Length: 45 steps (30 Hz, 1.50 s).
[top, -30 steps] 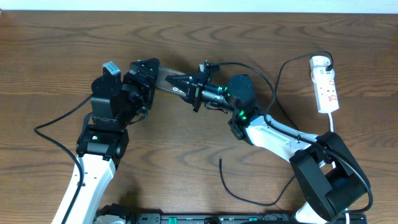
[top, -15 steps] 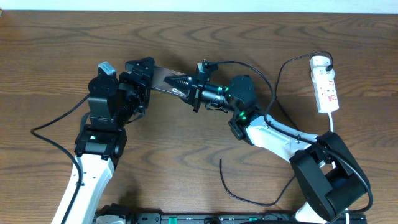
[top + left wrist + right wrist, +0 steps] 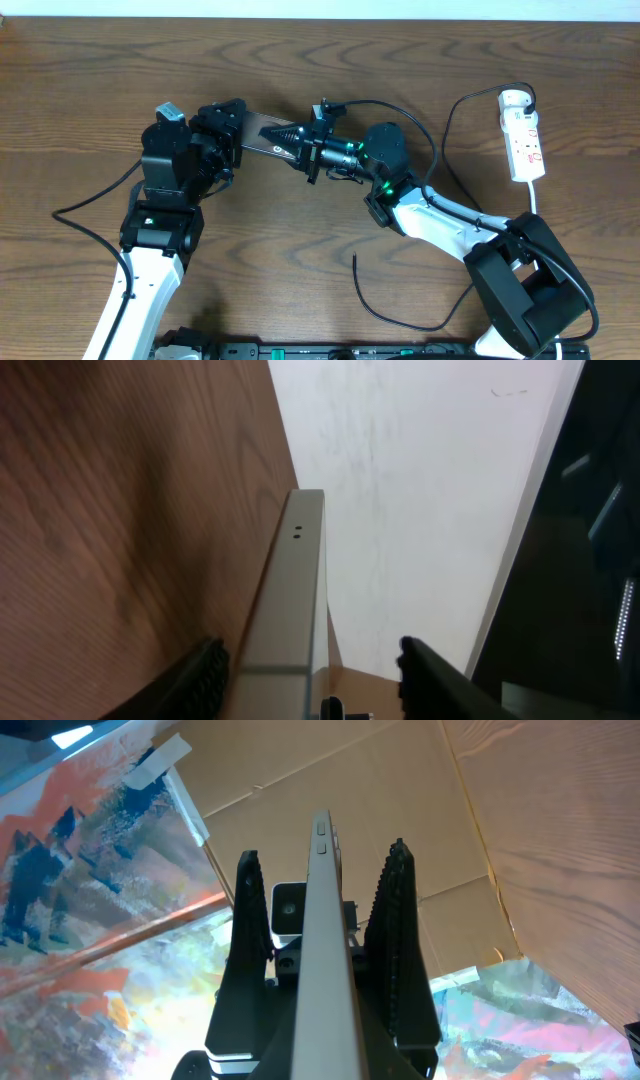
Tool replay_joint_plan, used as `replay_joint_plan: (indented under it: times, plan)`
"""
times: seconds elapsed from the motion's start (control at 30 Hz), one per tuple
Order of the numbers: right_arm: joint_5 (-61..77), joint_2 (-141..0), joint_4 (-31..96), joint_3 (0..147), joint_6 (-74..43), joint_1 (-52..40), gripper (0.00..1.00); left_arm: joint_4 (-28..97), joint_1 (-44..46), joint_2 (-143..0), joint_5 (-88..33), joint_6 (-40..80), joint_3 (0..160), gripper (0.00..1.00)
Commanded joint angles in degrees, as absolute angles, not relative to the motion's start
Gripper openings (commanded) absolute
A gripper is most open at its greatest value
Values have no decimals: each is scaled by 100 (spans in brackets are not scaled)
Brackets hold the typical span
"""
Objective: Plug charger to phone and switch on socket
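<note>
Phone [image 3: 264,134]: held off the tabletop [image 3: 90,100] on its long edge, well apart from the socket [image 3: 526,135] on the left arm's side of it, bridging the two wrists.

Change over the last second: you will see that the phone, and both arms with it, have drifted a little further from the socket. Nothing else has shifted.

Right fingers [image 3: 405,950]: closed on the phone. They bracket its thin edge closely on both sides in the right wrist view, at the end nearer the socket.

Left fingers [image 3: 205,670]: parted around the end farther from the socket. One lies close to the phone, the other stands clear of it with wall showing in the gap.

Charger [image 3: 358,280]: lying loose on the tabletop, its plug tip free and nearer the socket than the phone is, touched by neither arm.

Socket: at the tabletop's right side, untouched. You cannot tell its switch position from overhead.

Reading for you: this looks like a repositioning or handover of the phone between the arms, not a plugging move. The phone's port has not met the charger tip, and the switching step has not begun. Judge the task early. One arm must free itself to fetch the tip.
</note>
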<state>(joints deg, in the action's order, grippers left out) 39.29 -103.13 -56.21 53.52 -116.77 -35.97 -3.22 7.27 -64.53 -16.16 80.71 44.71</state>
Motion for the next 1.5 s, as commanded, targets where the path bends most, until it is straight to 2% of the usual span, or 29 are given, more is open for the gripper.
replay_joint_plan:
  times: [0.0,0.07,0.17,0.3,0.43,0.97,1.17,1.33,1.47]
  plan:
    - [3959,-10287,-5697,5433,-11649,-3723,2,-333,703,-6473,-1577,8088,4576,41]
    - [3959,-10287,-5697,5433,-11649,-3723,1,-333,703,-6473,-1577,8088,4576,23]
    - [3959,-10287,-5697,5433,-11649,-3723,1,-333,703,-6473,-1577,8088,4576,14]
    - [3959,-10289,-5697,5433,-11649,-3723,1,-333,703,-6473,-1577,8088,4576,13]
    - [3959,-10287,-5695,5433,-11605,-3723,1,-333,703,-6473,-1579,8088,4576,8]
    - [3959,-10287,-5677,5433,-11605,-3723,1,-336,703,-6473,-1577,8086,4576,7]
    - [3957,-10287,-5677,5433,-11605,-3721,7,-336,703,-6473,-1577,8086,4576,7]
    - [3957,-10287,-5677,5433,-11605,-3723,27,-336,703,-6473,-1577,8086,4576,7]
    - [3957,-10287,-5677,5433,-11605,-3717,55,-336,703,-6473,-1577,8086,4576,7]
